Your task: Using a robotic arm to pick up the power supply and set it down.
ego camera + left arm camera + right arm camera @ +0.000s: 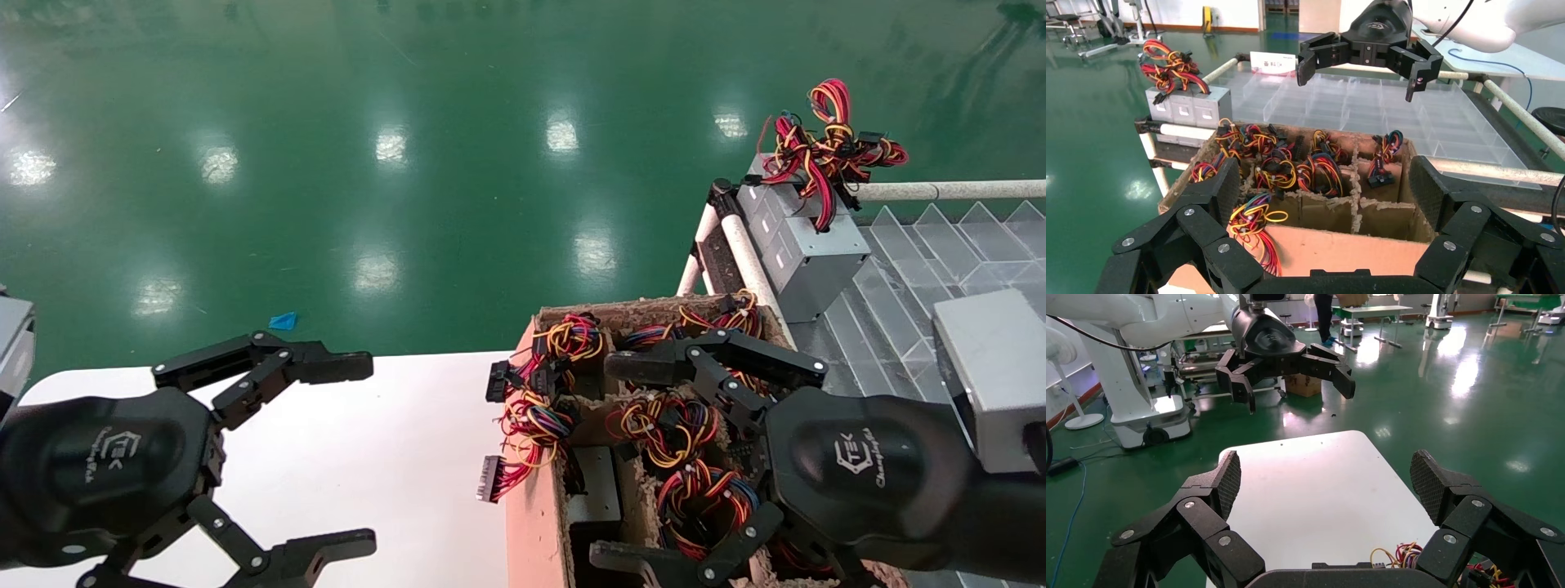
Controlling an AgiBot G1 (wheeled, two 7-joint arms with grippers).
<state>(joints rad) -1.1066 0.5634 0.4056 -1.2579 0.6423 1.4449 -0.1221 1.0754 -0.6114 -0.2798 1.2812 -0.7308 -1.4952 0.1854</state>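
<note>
Power supplies stand in a divided cardboard box (535,506), each topped by a bundle of red, yellow and black cables (666,425); one grey metal case (596,486) shows between the dividers. Another grey power supply (805,245) with its cables sits on the rack at the back right. My right gripper (605,461), on the white robotic arm (866,474), hangs open just above the box with nothing between its fingers. My left gripper (369,453) is open over the white table (392,425), to the left of the box. In the left wrist view the box (1340,248) lies ahead between the open fingers (1223,190).
A clear plastic divider tray (923,253) lies on the rack with white rails (748,253) to the right of the box. Cables (507,457) spill over the box's left wall onto the table. Green floor (409,122) lies beyond.
</note>
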